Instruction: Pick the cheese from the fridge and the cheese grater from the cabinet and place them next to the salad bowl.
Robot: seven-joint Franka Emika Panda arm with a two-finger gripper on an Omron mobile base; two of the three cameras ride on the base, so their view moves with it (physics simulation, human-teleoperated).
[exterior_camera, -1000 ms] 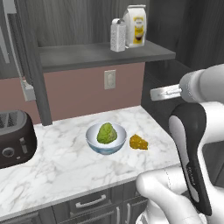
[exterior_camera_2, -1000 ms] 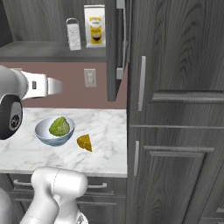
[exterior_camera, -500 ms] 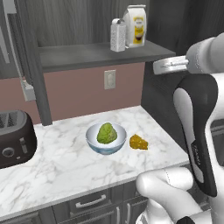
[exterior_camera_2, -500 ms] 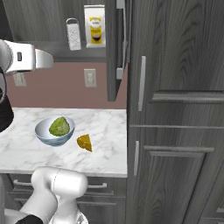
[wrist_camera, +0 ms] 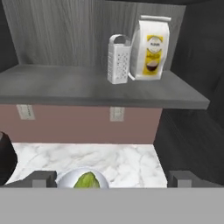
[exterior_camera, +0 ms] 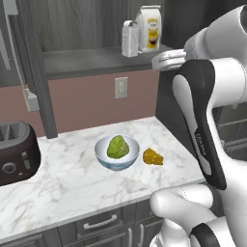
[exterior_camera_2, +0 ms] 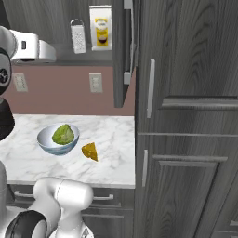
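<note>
Raised since a second ago to shelf height, the gripper (wrist_camera: pixel 111 178), fingers spread and empty, faces the cheese grater (wrist_camera: pixel 118 59) in the cabinet (wrist_camera: pixel 100 89), while the cheese (exterior_camera: pixel 152 157) already sits beside the salad bowl (exterior_camera: pixel 102 155) on the counter (exterior_camera: pixel 72 183).

Two cameras look down from behind the arm, one from the left, one from the right. Both see the salad bowl (exterior_camera: pixel 116 152) (exterior_camera_2: pixel 57 139), the left one near mid-frame, the right one left of centre. The hand camera looks straight at the cabinet (wrist_camera: pixel 100 89) shelf, from closer.
</note>
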